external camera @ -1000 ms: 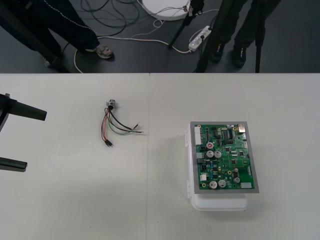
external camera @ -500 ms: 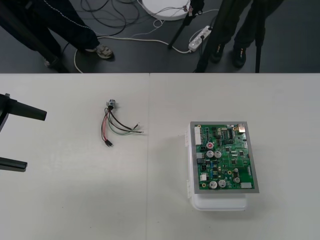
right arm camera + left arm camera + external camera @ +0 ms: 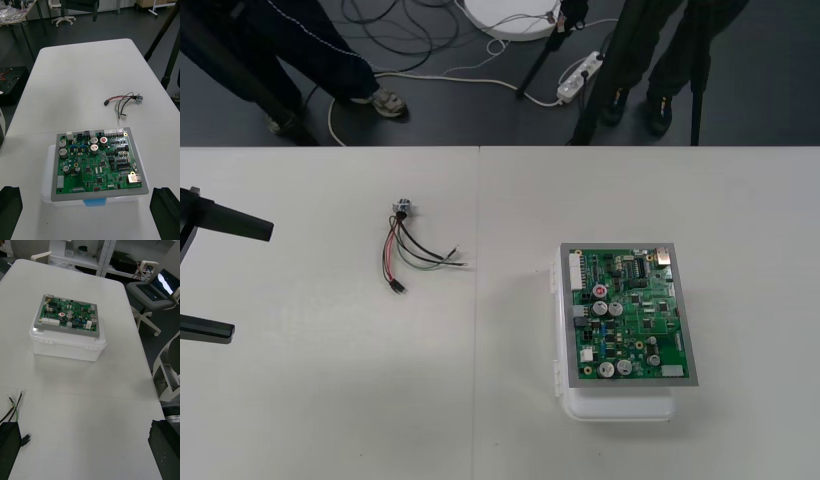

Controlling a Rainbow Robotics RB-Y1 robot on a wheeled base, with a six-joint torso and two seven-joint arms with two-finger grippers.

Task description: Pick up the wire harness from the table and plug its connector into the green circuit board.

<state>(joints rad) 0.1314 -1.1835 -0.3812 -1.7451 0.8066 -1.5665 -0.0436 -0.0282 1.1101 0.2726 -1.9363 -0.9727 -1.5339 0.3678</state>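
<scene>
Front view: harness lies flat on the table, well apart from the board, on the board's left-arm side. Its round socket and small black plug are at opposite ends, and neither touches the board. The left gripper is out past the harness, further from the board. Its jaws are spread wide and hold nothing. The board sits on its white base with nothing plugged in.

Right wrist view: right gripper hangs near the board on the side away from the harness. Its fingers are far apart and it's empty. Looks parked.

Left wrist view: the plug sits just beside one finger of the left gripper, with the loose wire ends a bit nearer the board. The board is well beyond both.

My read: pick not started, and it's the left arm's job.
- Straddle the wires right behind the plug, with the jaws across the wires, not along them.
- Leave the plug poking out past the fingertips so it can be aimed at the board.
- Come straight down. A thin bundle flat on the table slips out easily.
- Watch the loose ends and the dangling socket so they don't drag over board components.
- Can't tell which header on the board takes the plug.
</scene>
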